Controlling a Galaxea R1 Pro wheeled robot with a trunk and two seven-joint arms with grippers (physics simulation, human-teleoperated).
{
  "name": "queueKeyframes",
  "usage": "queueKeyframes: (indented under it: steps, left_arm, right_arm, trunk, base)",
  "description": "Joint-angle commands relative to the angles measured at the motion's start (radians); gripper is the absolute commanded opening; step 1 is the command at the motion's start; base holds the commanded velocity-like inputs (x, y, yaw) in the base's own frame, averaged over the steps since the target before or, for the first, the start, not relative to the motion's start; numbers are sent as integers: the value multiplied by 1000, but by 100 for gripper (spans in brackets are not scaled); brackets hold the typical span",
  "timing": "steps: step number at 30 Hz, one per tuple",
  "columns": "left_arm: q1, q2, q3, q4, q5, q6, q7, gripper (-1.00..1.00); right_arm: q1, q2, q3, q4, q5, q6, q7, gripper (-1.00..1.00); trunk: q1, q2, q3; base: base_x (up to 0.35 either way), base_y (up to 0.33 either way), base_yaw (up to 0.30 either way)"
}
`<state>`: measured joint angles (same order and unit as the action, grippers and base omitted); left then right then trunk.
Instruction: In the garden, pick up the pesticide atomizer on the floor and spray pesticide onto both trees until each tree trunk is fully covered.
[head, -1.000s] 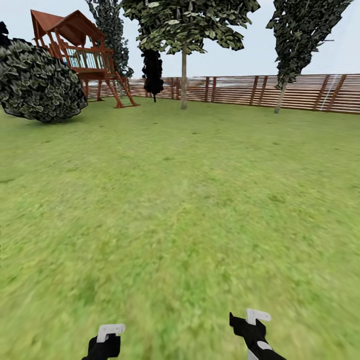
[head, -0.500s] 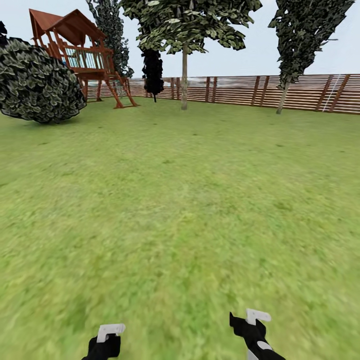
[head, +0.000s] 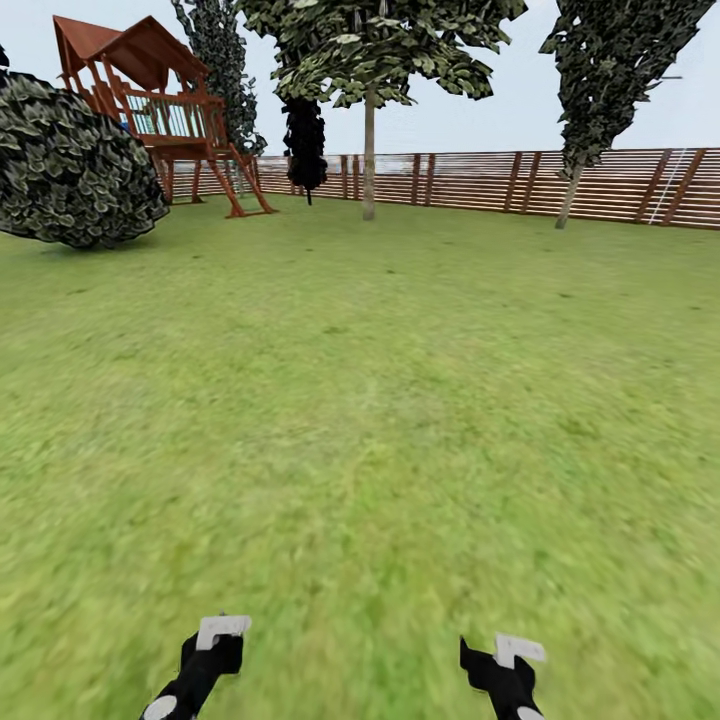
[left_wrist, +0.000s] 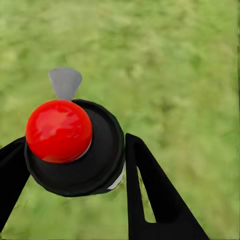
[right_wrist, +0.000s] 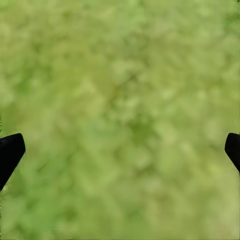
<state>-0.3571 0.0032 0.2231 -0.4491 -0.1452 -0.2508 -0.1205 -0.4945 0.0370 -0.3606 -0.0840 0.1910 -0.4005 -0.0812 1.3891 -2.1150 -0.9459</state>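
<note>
Green grass (head: 380, 400), brown slatted fence (head: 480, 180), red-capped black atomizer (left_wrist: 75, 145)

left gripper (head: 215, 640) raised slightly, right gripper (head: 505, 660) dropped lower, camera view shifted a little

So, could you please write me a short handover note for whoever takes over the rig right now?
Left gripper: shut on the black cylindrical pesticide atomizer with a red round cap, seen from the left wrist camera; pickup is done.
Right gripper: open, nothing between its black fingers, over green grass lawn.
Both arms are low at the front of the head view.
Trees: the pale-trunked tree stands ahead by the brown slatted wooden fence; a second, leaning one is to its right. Both are far off.
No white specks show on either trunk.
Left: drive up and spray both trunks until covered.
</note>
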Motion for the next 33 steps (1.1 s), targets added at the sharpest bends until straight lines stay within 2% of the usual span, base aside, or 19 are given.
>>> queueKeyframes:
  steps: [1,4,9,16,18,19,21,22,33]
  left_arm:
    - [-1,-3,-2,-25,-5,2,1,-100]
    - [-3,1,-3,-52,-8,-2,19,-100]
    - [1,-3,8,-77,-2,-15,26,-100]
    - [4,-5,2,-101,-1,-16,26,-100]
    - [6,-5,1,-101,-1,-16,25,-100]
    - [7,-5,1,-101,-1,-16,25,-100]
    - [7,-5,0,-100,-1,-16,26,-100]
    - [8,-5,1,-99,-1,-16,26,-100]
    - [10,-5,1,-100,-1,-16,25,-100]
  right_arm:
    - [1,1,-1,0,0,-3,1,100]
    - [14,-2,-2,13,2,-6,2,100]
    - [121,-5,-1,36,4,-5,1,100]
    - [148,-5,-2,37,3,-4,0,100]
    - [149,6,-1,34,3,-13,-2,100]
    - [149,10,-2,31,2,-39,-2,100]
    - [149,12,-4,30,0,-201,-3,100]
    - [150,11,-3,40,3,-306,-1,100]
    - [162,8,-3,55,3,-311,1,100]
  trunk:
    - [0,0,0]
    - [0,0,0]
    - [0,0,0]
    - [0,0,0]
    - [0,0,0]
    - [0,0,0]
    - [0,0,0]
    - [0,0,0]
    - [0,0,0]
  base:
    - [341,0,0]
    - [341,0,0]
    - [341,0,0]
    - [341,0,0]
    - [341,0,0]
    - [341,0,0]
    - [341,0,0]
    - [341,0,0]
    - [341,-10,0]
